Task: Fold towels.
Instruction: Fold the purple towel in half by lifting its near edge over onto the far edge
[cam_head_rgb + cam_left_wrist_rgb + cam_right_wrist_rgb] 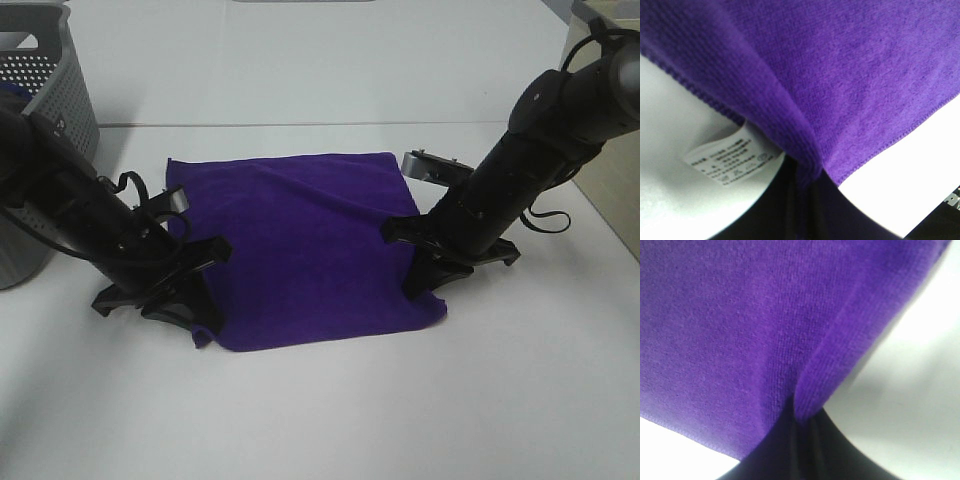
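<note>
The deep purple towel [300,250] lies spread flat on the white table. My left gripper [200,322] is down at the towel's near left corner, shut on the cloth; the left wrist view shows the towel [840,75] pinched into a fold between the jaws, with its white tag [732,157] beside them. My right gripper [425,292] is down at the towel's near right corner, shut on it; the right wrist view shows the towel [740,330] bunched into the jaws.
A grey perforated basket [45,90] stands at the far left behind my left arm. The grey camera mount on my right wrist is by the towel's far right corner. White table [330,410] surrounds the towel.
</note>
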`<move>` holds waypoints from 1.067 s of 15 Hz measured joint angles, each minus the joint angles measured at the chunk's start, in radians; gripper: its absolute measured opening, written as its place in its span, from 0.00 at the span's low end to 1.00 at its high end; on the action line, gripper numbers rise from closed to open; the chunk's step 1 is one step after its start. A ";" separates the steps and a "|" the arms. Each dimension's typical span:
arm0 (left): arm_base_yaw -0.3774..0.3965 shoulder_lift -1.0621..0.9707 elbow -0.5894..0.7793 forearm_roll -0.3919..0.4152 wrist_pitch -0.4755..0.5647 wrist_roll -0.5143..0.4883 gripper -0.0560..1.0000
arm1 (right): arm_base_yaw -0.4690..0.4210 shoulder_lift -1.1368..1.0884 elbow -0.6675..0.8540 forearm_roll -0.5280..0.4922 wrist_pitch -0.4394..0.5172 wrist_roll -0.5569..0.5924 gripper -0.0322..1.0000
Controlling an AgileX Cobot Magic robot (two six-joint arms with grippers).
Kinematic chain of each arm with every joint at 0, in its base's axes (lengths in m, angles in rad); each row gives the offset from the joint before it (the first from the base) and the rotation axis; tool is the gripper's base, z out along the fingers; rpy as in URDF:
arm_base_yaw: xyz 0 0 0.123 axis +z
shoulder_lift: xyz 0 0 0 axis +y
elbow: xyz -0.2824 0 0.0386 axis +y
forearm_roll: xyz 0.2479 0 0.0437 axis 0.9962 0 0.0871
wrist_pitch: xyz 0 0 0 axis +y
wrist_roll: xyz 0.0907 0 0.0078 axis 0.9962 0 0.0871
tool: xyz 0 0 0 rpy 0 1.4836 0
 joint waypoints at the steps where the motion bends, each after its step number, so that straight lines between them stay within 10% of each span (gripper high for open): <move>1: 0.000 0.000 -0.001 0.008 0.006 0.004 0.05 | 0.000 0.000 0.001 0.000 0.013 0.009 0.05; 10: -0.002 -0.175 0.005 0.314 0.143 -0.083 0.05 | 0.002 -0.164 0.038 -0.022 0.242 0.157 0.05; 16: -0.002 -0.259 -0.041 0.350 0.106 -0.122 0.05 | 0.008 -0.256 0.014 -0.034 0.192 0.175 0.05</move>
